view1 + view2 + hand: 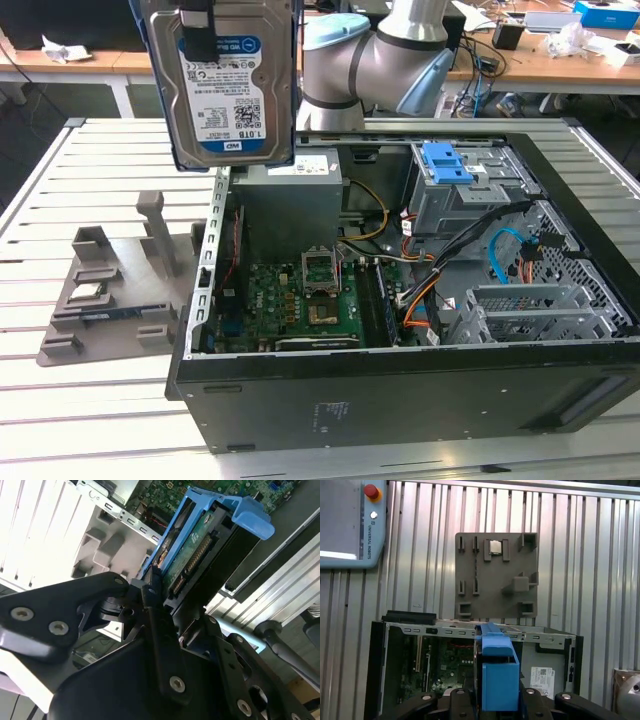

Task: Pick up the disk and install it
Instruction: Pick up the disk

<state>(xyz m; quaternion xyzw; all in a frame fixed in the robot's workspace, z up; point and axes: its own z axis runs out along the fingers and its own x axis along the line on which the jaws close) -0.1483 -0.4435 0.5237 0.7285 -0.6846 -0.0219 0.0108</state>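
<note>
Clearly, the gripper (172,602) is clamped on the disk (232,85), which hangs upright in the air. In the exterior view it is at about eleven o'clock from the open computer case (400,400), well above the table (60,420).

For this carrying step, I think the grip should be firm and the disk kept without tilt. It should also travel high over the case wall and the loose cables (425,290), because the blue-tabbed drive cage (450,170), at one o'clock inside the case, looks tight.

The slatted metal table also bears a grey stand (110,290) at nine o'clock of the case. Wooden desks (90,62) with clutter stand behind, toward twelve o'clock.
</note>
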